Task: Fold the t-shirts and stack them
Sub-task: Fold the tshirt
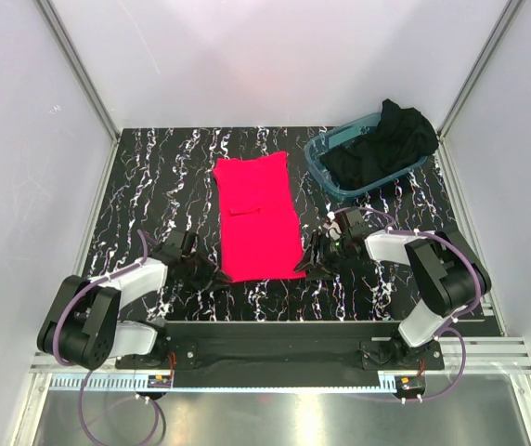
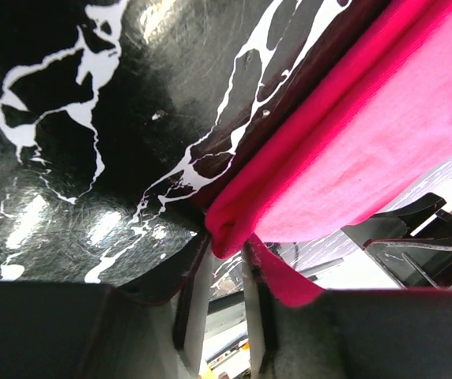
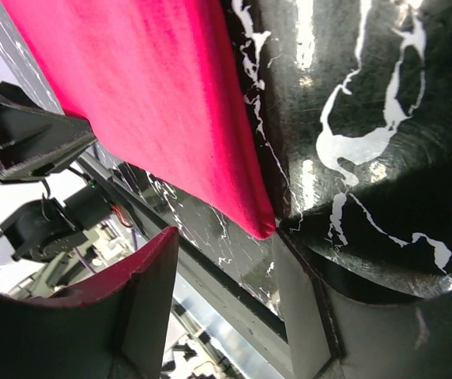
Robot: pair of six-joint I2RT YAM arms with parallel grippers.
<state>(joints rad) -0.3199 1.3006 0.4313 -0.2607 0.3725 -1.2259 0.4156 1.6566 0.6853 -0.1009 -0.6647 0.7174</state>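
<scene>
The pinkish-red t-shirt (image 1: pixel 258 218) lies folded into a long strip in the middle of the marbled table. My left gripper (image 1: pixel 212 275) is at its near left corner. In the left wrist view the jaws (image 2: pixel 224 249) stand narrow, pinching a fold of the red shirt (image 2: pixel 368 158), and a flap lies over one finger. My right gripper (image 1: pixel 310 265) is at the near right corner. Its jaws (image 3: pixel 226 245) stand partly open, with the corner of the red shirt (image 3: pixel 155 103) touching one fingertip. The black t-shirt (image 1: pixel 382 149) is bunched in the tub.
The clear teal tub (image 1: pixel 358 190) stands at the back right of the table, close to the right wall. White walls enclose the table on three sides. The arm bases and a black rail run along the near edge.
</scene>
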